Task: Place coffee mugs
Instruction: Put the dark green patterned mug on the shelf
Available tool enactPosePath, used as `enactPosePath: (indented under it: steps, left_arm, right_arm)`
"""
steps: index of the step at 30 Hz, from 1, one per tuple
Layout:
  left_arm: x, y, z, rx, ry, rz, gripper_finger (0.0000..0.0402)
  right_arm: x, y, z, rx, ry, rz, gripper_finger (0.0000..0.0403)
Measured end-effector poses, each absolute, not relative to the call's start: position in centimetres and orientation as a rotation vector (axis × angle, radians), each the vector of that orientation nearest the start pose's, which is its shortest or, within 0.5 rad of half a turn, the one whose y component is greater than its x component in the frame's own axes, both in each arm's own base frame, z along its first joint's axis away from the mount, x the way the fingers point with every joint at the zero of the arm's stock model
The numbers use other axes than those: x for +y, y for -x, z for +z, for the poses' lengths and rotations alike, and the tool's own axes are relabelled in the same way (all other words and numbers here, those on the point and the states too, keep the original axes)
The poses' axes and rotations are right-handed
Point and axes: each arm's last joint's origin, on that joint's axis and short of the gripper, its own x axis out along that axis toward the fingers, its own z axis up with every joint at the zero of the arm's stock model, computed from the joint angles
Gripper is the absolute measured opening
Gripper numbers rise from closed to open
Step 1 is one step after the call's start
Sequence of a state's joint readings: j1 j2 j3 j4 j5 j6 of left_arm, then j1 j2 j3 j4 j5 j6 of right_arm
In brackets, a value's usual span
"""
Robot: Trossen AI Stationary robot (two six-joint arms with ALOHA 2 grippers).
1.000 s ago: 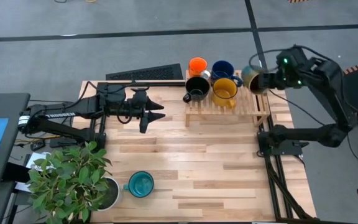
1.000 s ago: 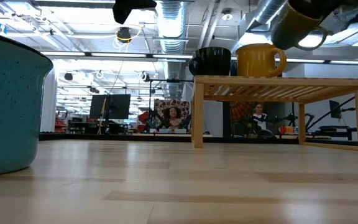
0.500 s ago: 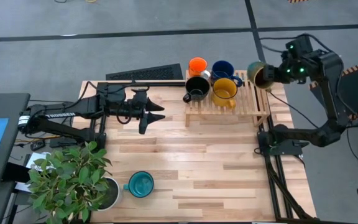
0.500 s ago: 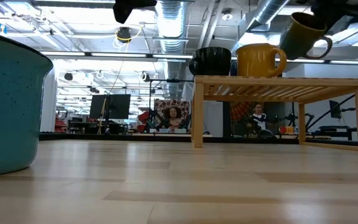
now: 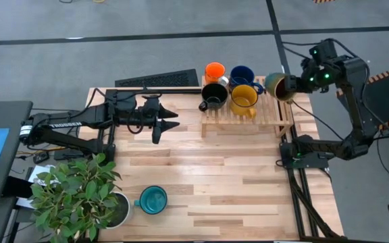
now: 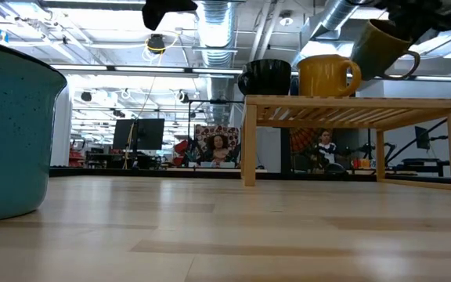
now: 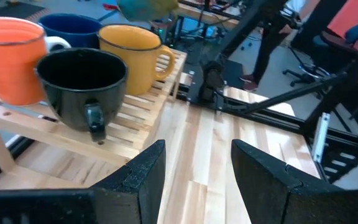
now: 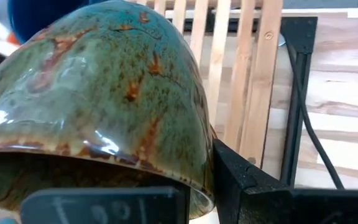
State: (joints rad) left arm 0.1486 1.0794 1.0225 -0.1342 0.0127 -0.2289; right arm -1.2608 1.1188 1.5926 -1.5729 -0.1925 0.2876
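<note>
The olive-brown mug (image 5: 276,86) is held tilted in the closed fingers of the right gripper (image 5: 290,85), above the right end of the wooden rack (image 5: 275,116), beside the yellow mug (image 5: 244,98). The left gripper (image 5: 164,120) is held over the counter (image 5: 208,175), fingers spread and empty. The teal mug (image 5: 153,200) is seen near the plant pot (image 5: 119,210).

The right gripper (image 8: 185,186) is clamped on the rim of the olive-brown mug (image 8: 104,93), whose glossy mottled wall bulges just ahead of it. Beyond the mug lie the wooden slats of a rack (image 8: 241,68) and the desk (image 8: 340,81).
</note>
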Motion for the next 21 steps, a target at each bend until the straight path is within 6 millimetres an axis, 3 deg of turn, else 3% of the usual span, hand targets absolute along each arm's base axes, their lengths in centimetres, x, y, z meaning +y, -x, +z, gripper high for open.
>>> enactPosePath:
  steps: [12,21]
  left_arm:
    - [3.7,-24.7,38.1,-0.048,0.227,0.140,0.0167]
    - [3.6,-24.7,37.9,-0.028,0.228,0.127,0.0167]
  right_arm:
    - [-10.4,-4.5,42.7,0.670,-0.960,-1.056,0.0061]
    - [-6.1,-4.8,43.8,0.574,-0.966,-0.695,0.0061]
